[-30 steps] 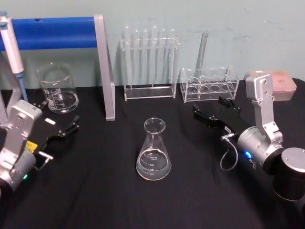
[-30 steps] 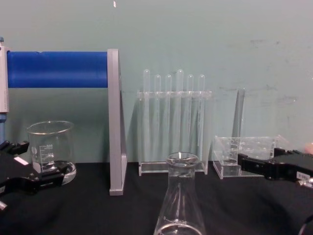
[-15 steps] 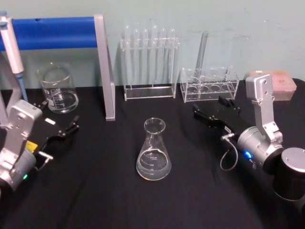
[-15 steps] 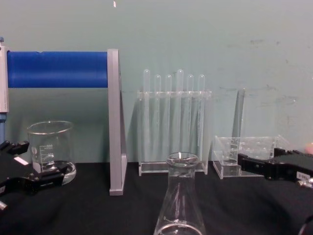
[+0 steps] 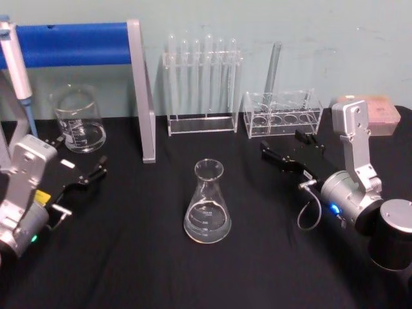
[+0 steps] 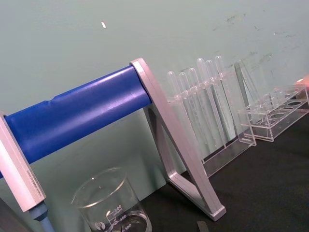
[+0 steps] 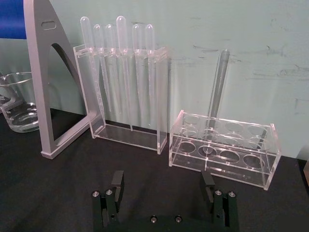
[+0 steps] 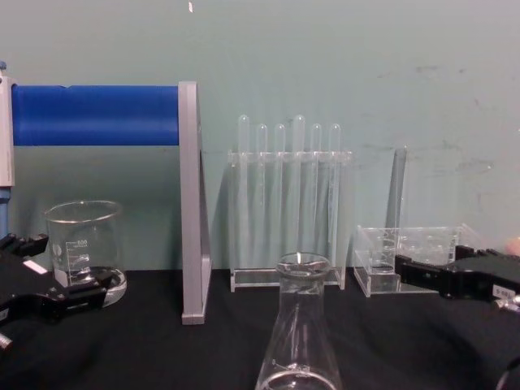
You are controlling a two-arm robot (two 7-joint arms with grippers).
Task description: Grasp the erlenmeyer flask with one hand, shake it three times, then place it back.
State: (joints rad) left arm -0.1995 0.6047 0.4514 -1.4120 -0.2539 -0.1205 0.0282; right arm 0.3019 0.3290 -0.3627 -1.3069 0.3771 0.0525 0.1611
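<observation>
Clear glass erlenmeyer flask [image 5: 207,205], upright and alone mid-table on matte black cloth [image 5: 161,270]; wide round base, cone tapering to narrow neck with flared rim, faint white markings low on the wall. Seen side-on at lower centre in chest view [image 8: 301,333]. Well apart from both grippers.

Right gripper [image 5: 291,149], black with long flat fingers spread wide, empty, hovering right of flask and just before the acrylic rack. Own wrist view: two black fingertips [image 7: 117,180] set far apart above the cloth.

Left gripper [image 5: 82,170], black, thin fingers parted, nothing held, near left table edge by the beaker.

Straight-sided glass beaker [image 5: 78,120] with printed graduations, back left. Blue cylindrical bar [image 5: 71,44] on grey angular metal stand [image 5: 143,96]. Tall clear rack [image 5: 201,87] of slim round-topped test tubes [image 7: 120,67] at back centre. Low clear acrylic rack [image 5: 283,112] with round holes, one long tube [image 5: 273,74] leaning in it.
</observation>
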